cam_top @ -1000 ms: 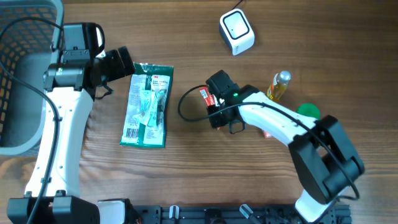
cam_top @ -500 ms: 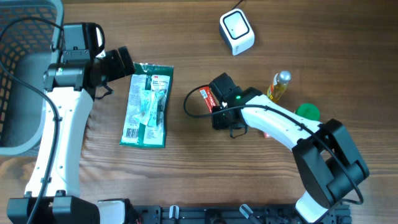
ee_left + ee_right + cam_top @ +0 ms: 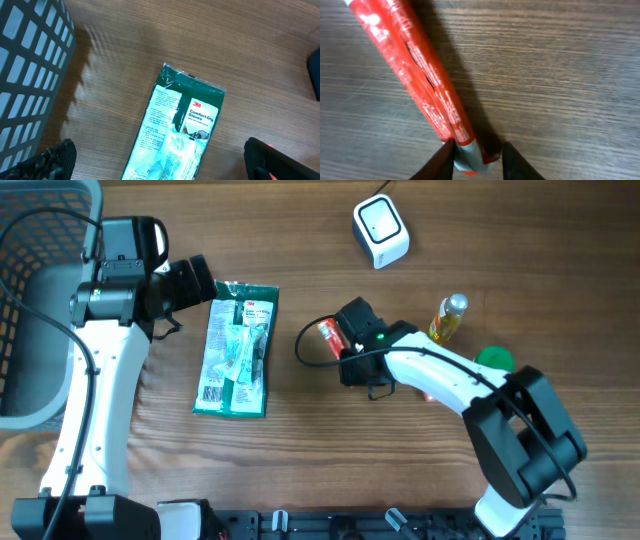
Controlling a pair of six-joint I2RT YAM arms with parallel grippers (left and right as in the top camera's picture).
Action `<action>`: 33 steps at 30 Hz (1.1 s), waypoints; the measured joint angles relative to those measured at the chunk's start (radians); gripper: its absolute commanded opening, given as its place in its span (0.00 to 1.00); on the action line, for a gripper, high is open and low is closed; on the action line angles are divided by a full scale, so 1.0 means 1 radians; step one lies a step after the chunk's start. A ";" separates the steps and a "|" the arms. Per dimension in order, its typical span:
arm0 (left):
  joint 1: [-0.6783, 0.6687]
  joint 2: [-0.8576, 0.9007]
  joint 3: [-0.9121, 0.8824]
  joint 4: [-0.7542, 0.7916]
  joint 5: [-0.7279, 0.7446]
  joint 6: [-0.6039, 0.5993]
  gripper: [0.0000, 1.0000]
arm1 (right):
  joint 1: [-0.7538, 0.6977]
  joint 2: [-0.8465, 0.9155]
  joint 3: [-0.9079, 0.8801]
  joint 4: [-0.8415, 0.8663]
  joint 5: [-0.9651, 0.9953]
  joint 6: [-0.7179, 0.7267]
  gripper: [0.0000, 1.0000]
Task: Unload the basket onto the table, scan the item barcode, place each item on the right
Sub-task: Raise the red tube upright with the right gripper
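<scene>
**A:** The wooden worktop is filling the view, and a grey mesh basket is sitting at its far left corner.

**B:** What are the arms doing?

**A:** The left arm is hovering at the top end of a green pack of gloves. The left fingers are standing wide apart, with nothing between them. The right arm is bending in toward the middle of the worktop.

**B:** Where is the scanner lying?

**A:** A white box, which I am taking for the scanner, is resting near the far edge. It is well apart from both arms. A small bottle is lying just beyond the right arm.

**B:** And the item itself?

**A:** I am judging it to be the red tube, which is lying flat on the wood. Its long axis is running away from the right fingers, toward the far left. They are standing narrow, straddling its near end. One is touching it, but I cannot tell whether they are gripping it.

**B:** So the right arm is handling it?

**A:** It is by far the nearer one. The scanner is waiting beyond it to the right.
</scene>
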 measured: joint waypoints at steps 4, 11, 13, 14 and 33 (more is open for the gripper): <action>0.000 0.000 0.000 0.000 0.000 0.000 1.00 | 0.000 0.003 0.000 0.006 -0.008 0.000 0.15; 0.000 0.000 0.000 0.000 0.000 0.000 1.00 | -0.006 0.003 0.007 0.011 -0.017 -0.026 0.04; 0.000 0.000 0.000 0.000 0.000 0.000 1.00 | -0.015 0.003 0.010 0.011 -0.018 -0.044 0.04; 0.000 0.000 0.000 0.000 0.000 0.000 1.00 | -0.023 0.003 0.013 0.011 -0.018 -0.053 0.04; 0.000 0.000 0.000 0.000 0.000 0.000 1.00 | -0.058 -0.017 0.016 -0.042 -0.074 -0.252 0.04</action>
